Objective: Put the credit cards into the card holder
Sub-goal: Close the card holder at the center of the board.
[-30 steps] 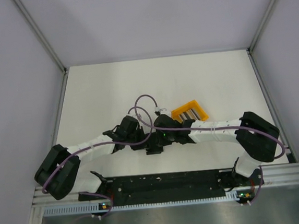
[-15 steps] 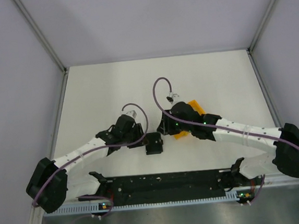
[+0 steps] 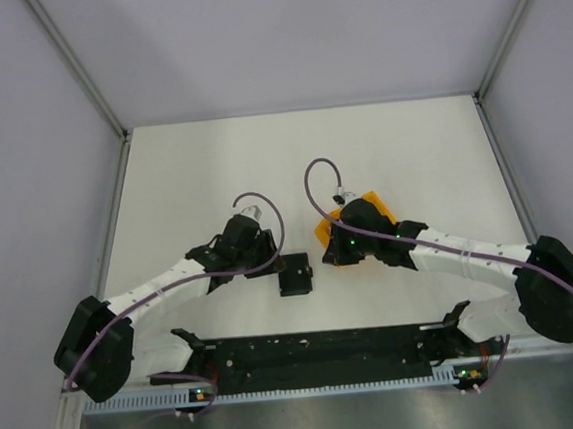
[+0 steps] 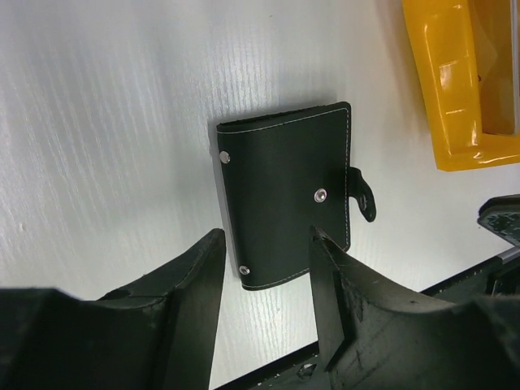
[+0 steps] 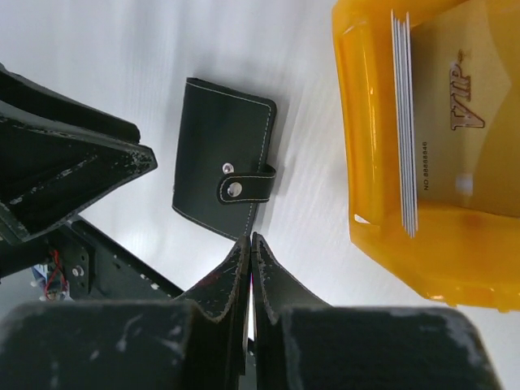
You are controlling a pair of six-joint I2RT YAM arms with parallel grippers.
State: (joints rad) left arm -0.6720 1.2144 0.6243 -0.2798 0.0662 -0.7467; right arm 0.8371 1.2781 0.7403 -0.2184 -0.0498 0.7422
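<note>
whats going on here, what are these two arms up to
Two robot arms are working on loading cards into a black card holder. It lies folded shut on the white table between them, and neither arm is holding it. The left gripper is open, poised by the holder's left side. The right gripper is shut and empty, between the holder and the orange bin. The credit cards stand on edge in a row in that bin.
</note>
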